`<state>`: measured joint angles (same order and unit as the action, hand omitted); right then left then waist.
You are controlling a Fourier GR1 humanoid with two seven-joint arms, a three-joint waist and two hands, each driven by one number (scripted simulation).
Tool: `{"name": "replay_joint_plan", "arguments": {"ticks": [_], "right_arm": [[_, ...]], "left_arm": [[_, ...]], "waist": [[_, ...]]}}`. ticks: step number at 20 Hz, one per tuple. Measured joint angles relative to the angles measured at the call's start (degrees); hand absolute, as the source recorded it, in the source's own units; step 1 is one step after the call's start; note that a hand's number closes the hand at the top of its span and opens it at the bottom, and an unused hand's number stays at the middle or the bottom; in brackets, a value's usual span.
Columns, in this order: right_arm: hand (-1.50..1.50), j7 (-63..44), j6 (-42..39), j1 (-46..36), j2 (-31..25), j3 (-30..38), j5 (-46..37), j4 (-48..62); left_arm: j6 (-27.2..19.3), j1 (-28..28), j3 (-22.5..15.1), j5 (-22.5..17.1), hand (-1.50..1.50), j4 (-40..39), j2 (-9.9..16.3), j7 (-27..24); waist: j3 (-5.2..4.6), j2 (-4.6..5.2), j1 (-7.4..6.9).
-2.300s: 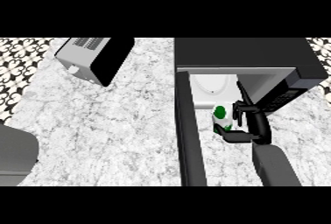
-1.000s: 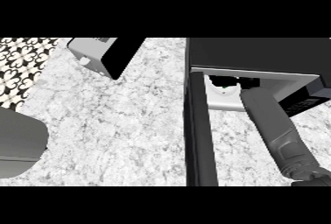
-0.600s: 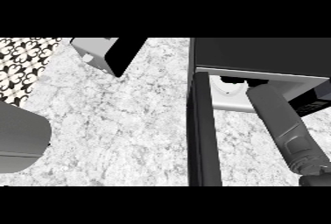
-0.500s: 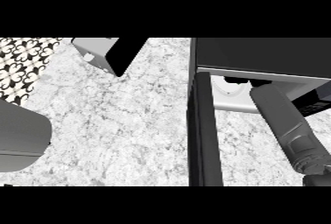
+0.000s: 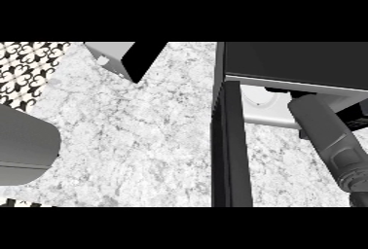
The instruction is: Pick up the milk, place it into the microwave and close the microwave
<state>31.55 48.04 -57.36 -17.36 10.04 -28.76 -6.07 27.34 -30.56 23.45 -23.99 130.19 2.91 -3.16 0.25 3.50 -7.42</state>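
The microwave [image 5: 295, 61] stands at the upper right, dark on top. Its black door [image 5: 230, 146] is swung open toward me, edge-on. My right forearm [image 5: 327, 138] runs from the lower right up into the white cavity [image 5: 259, 104]. Only a dark sliver of my right hand [image 5: 279, 90] shows under the microwave's top edge, and its grip is hidden. The milk is not visible. My left hand does not show; a grey rounded part of the left arm [image 5: 22, 146] lies at the left edge.
A grey and black box-shaped appliance [image 5: 126, 58] sits at the top centre on the marble counter [image 5: 137, 141]. A patterned black and white floor [image 5: 25, 68] fills the upper left corner.
2.3 s ago my right hand held the milk in front of the open cavity. The forearm now reaches inside and the milk is out of sight. The view has drifted slightly.
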Motion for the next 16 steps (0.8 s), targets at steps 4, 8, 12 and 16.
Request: {"name": "replay_joint_plan", "arguments": {"ticks": [4, 8, 12, 16], "right_arm": [[-1.50, 2.3, -1.6, -0.3, 0.5, -0.2, -0.2, -0.4], [-1.50, 4.8, -5.1, -1.1, 0.7, 0.3, 0.3, -0.8], [-1.50, 7.2, -9.1, -1.5, 1.4, 1.3, 1.5, -0.9], [-1.50, 9.2, -14.2, -1.7, 2.3, 3.3, 3.7, -0.9]], "left_arm": [[0.6, 0.6, -0.2, 1.2, -1.50, -1.0, 0.3, -0.5], [1.7, 1.1, -1.6, 2.6, -1.50, -1.4, 0.7, -0.2], [2.9, 2.1, -2.9, 3.0, -1.50, -2.5, 1.1, -0.2], [4.2, 2.7, -5.0, 3.4, -1.50, -2.6, 1.1, 0.1]], "waist": [[0.08, -0.11, -0.01], [0.13, -0.16, 0.19], [0.12, -0.25, 0.51], [0.15, -0.49, 1.10]]}}
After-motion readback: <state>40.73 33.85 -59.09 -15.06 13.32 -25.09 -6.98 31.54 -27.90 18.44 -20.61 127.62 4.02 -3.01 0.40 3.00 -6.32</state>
